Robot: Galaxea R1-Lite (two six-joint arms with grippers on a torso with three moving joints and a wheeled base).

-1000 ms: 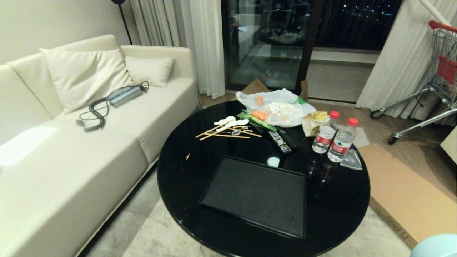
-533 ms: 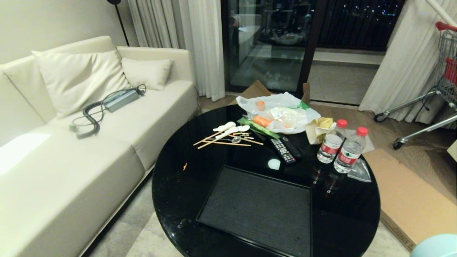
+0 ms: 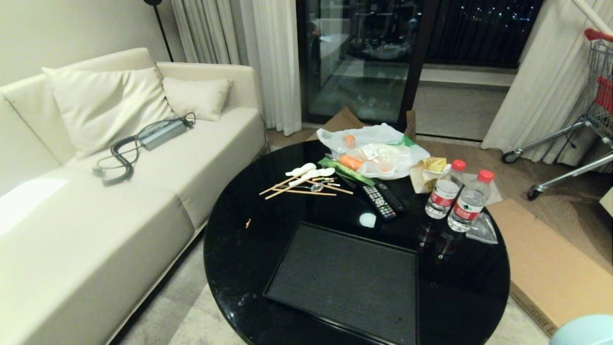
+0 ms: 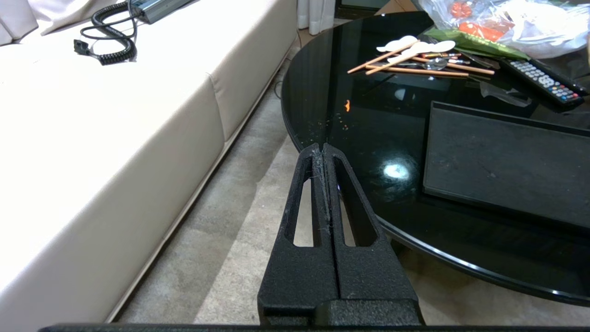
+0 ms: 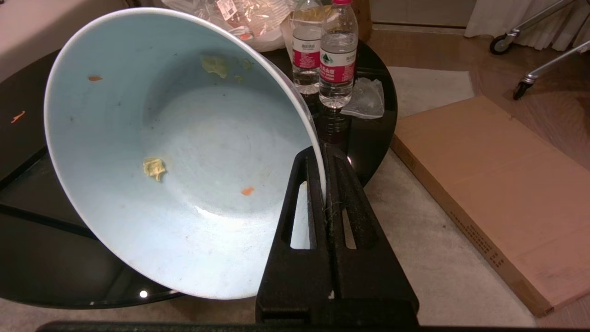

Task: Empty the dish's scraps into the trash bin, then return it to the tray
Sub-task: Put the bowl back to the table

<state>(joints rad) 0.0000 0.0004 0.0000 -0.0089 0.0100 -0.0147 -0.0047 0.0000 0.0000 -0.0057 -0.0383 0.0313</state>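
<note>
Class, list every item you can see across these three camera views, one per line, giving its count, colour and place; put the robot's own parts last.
Round glossy table: one, black, beside the sofa.
Flat rectangular textured tray: one, black, near side of the table, nothing on it.
Deep glossy bowl: one, pale blue, held tilted by its rim, a few yellow and orange bits stuck inside.
Water bottles: two, clear with red caps, table's right side.
Remote controls: two, black, behind the tray.
Wooden chopsticks: several, tan, with white spoons, far left of the table.
Plastic bag with carrots: one, white, far edge.
Sofa: one, cream, left.
Cardboard sheet: one, brown, floor right.
Left gripper: black, shut, empty.
Right gripper: black, clamped on the bowl's rim.
</note>
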